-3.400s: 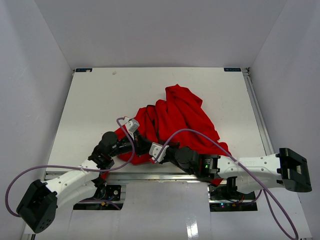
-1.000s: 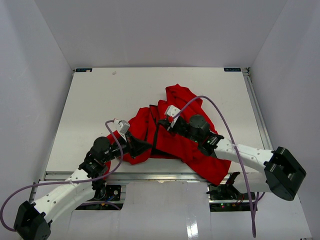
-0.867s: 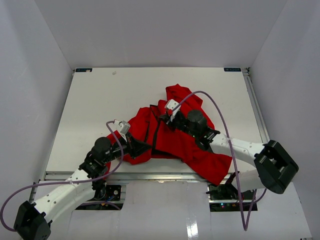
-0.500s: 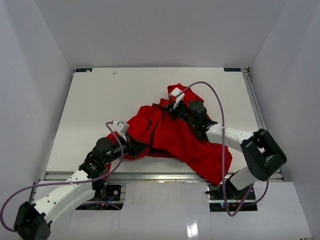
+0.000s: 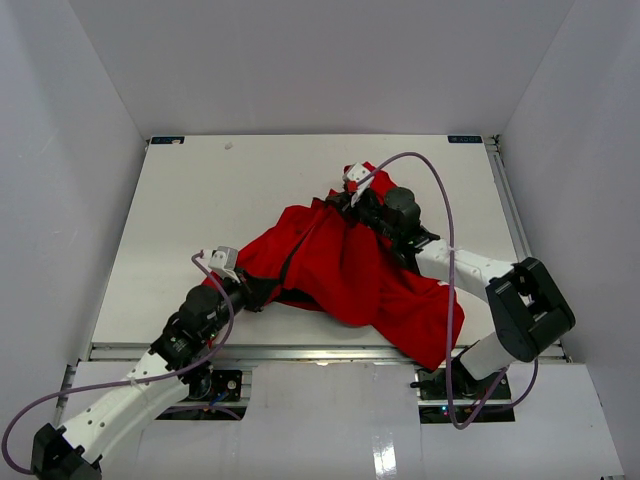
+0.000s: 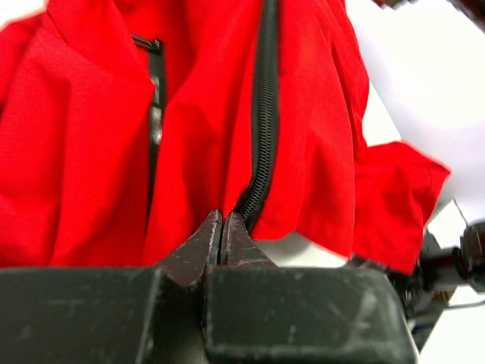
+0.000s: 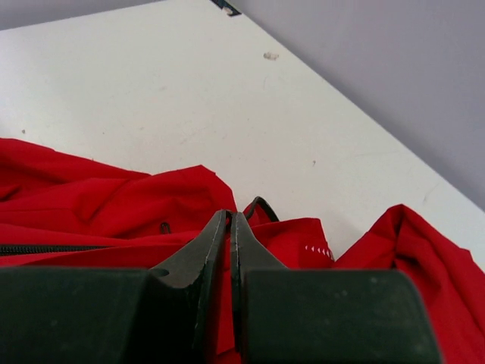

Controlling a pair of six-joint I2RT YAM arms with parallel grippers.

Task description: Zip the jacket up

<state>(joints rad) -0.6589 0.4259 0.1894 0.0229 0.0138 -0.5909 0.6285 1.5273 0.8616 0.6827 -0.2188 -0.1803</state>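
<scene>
Jacket [image 5: 350,270], position? (A)
Red, rumpled, on the white table [image 5: 180,200], from centre to the near right edge, stretched between both arms. (B)
Near end? (A)
Left tool [image 6: 221,227] pinched tight on the hem, just beside the foot of the dark zipper [image 6: 265,114], which runs away from the fingertips. (B)
Far end? (A)
Right tool [image 7: 229,220] closed hard on a red fold at the far edge; white table beyond. (B)
</scene>
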